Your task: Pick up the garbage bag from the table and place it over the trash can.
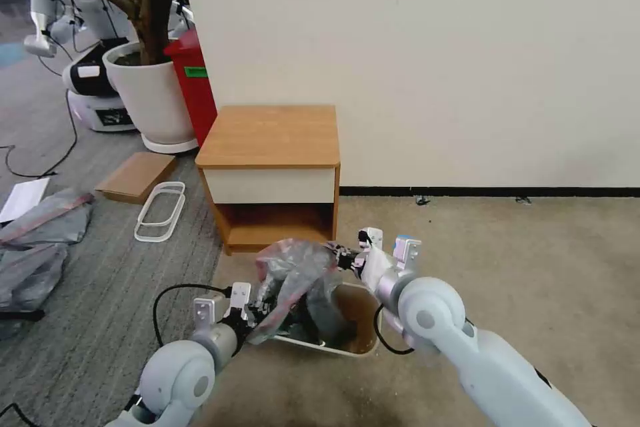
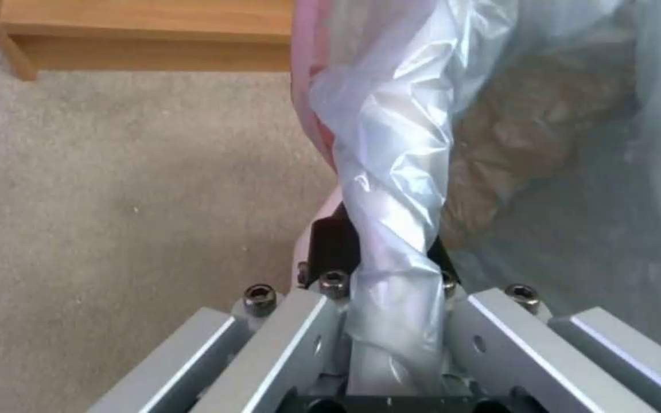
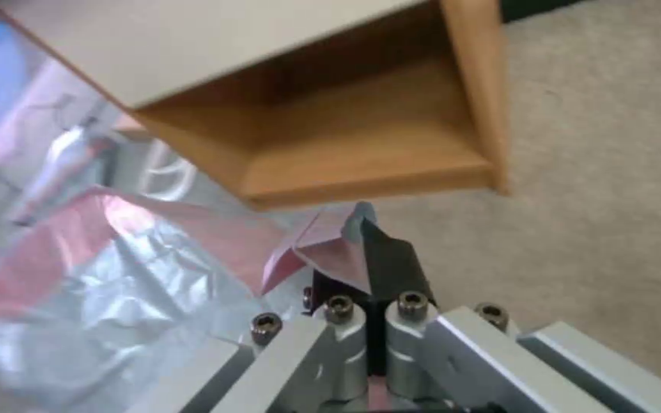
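The garbage bag [image 1: 297, 273], crinkly translucent grey with a pinkish-red edge, hangs bunched above the near-left part of the cream trash can [image 1: 365, 320]. The can stands on the carpet in front of the table [image 1: 270, 137], whose top is bare. My left gripper [image 1: 257, 317] is shut on a twisted strand of the bag [image 2: 392, 229] at the can's left side. My right gripper [image 1: 343, 259] is shut on the bag's pinkish-red edge [image 3: 323, 241] at the can's far side, just before the table's open lower shelf [image 3: 361, 155]. The bag hides the left part of the can's opening.
A big white plant pot [image 1: 150, 90] and a tall red bin [image 1: 193, 83] stand left of the table by the wall. Flat grey bags [image 1: 40, 233], cardboard [image 1: 137, 177] and white frames [image 1: 160, 210] lie on the left floor. Open carpet stretches to the right.
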